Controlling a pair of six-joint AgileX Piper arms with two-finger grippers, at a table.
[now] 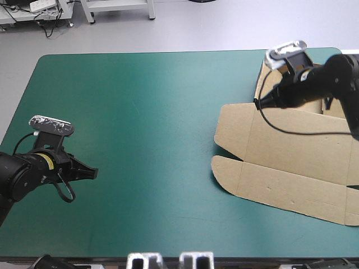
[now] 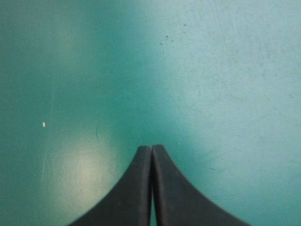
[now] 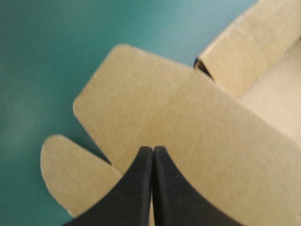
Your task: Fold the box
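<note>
The brown box [image 1: 291,162] lies mostly flat on the right side of the table, its rounded flaps [image 1: 224,168] pointing toward the middle. Several walls stand raised at its far end. My right gripper [image 1: 259,102] is shut and hovers over the box's flat panel [image 3: 188,122], just beside those raised walls [image 3: 244,52]; I see no board between the fingers. Far off at the front left, my left gripper [image 1: 92,172] is shut over bare cover. The left wrist view shows its fingers [image 2: 151,149] meeting in a point with only teal-green cover beneath.
Between the two grippers stretches the teal-green cover [image 1: 157,123]. The box runs out past the right edge of the high view. The table's far edge [image 1: 168,53] lies close behind the raised walls.
</note>
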